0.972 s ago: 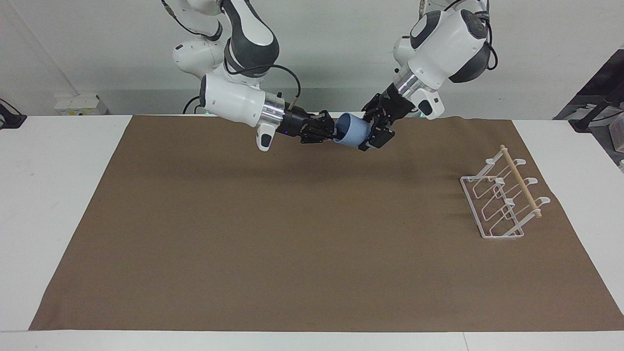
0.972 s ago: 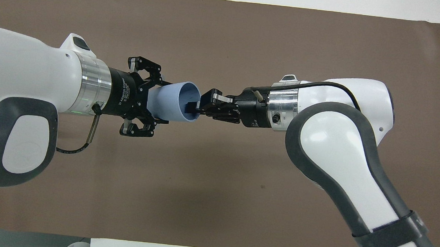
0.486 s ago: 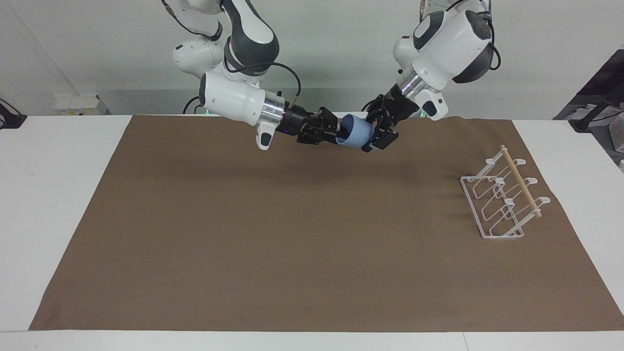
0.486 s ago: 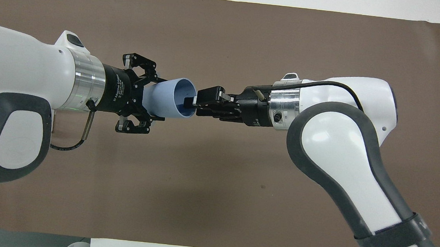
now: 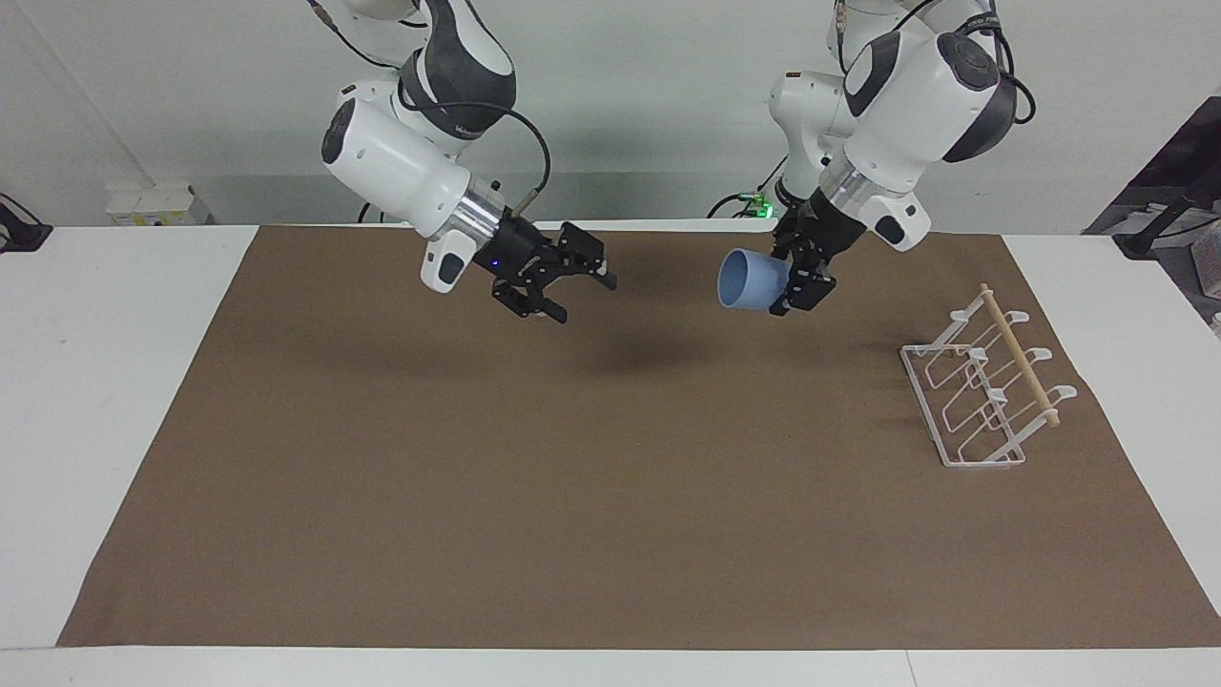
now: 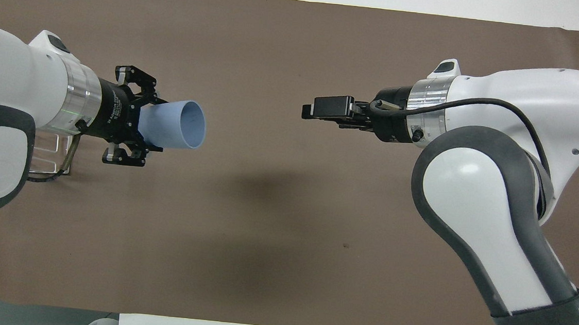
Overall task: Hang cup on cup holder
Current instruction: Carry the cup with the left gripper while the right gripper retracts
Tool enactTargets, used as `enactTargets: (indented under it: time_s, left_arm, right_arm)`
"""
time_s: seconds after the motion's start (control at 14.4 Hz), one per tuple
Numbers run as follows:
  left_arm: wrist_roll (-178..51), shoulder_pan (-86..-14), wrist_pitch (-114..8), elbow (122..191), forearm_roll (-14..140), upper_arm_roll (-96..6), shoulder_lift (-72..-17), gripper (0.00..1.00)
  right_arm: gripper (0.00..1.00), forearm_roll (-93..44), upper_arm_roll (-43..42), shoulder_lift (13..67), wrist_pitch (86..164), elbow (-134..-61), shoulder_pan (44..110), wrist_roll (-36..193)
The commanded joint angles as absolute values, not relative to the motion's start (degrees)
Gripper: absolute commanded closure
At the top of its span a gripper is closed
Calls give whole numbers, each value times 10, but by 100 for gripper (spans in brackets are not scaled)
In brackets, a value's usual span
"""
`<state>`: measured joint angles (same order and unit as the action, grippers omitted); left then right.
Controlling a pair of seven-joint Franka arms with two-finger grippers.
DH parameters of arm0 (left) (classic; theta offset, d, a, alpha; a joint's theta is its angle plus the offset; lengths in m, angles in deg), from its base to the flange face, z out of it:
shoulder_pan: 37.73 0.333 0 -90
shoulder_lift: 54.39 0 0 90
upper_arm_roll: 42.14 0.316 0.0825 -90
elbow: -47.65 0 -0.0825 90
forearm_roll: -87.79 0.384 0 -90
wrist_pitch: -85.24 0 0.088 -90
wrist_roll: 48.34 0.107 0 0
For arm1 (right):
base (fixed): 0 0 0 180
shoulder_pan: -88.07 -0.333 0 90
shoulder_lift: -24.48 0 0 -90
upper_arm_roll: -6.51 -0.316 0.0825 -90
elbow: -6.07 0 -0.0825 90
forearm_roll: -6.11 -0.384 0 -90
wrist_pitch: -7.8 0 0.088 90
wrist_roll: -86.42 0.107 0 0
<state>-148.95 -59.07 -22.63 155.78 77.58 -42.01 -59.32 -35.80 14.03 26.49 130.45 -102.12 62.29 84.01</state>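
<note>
The light-blue cup [image 5: 747, 280] hangs in the air on its side over the mat, its open mouth turned toward the right arm. My left gripper [image 5: 794, 282] is shut on the cup's base end; in the overhead view the cup [image 6: 176, 124] sticks out from the left gripper [image 6: 135, 121]. My right gripper [image 5: 579, 296] stands open and empty over the mat, a clear gap away from the cup, and shows edge-on from above [image 6: 308, 111]. The white wire cup holder [image 5: 987, 393] with its wooden dowel stands on the mat at the left arm's end, with no cup on it.
A brown mat [image 5: 572, 496] covers most of the white table [image 5: 114, 382]. Nothing else lies on the mat between the arms and the edge farthest from the robots. Small boxes [image 5: 157, 203] sit off the table by the wall.
The right gripper opened, let go of the cup's rim and drew back toward its own end. The left arm carried the cup toward the cup holder's end.
</note>
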Motion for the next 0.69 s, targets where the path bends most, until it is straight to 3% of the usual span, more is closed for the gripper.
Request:
enactTargets:
  time_s: [0.0, 0.28, 0.62]
  left_arm:
    - [-1446, -543, -206, 1565, 870, -421, -601, 71]
    - [-1347, -486, -217, 1566, 1051, -421, -598, 71]
    - [-1271, -472, -256, 1576, 1311, -421, -573, 71]
  right_arm:
    - [1, -249, 137, 259, 1295, -1028, 651, 849]
    - [1, -174, 140, 232, 1216, -1015, 729, 848]
    - [1, 70, 139, 254, 1039, -897, 787, 849]
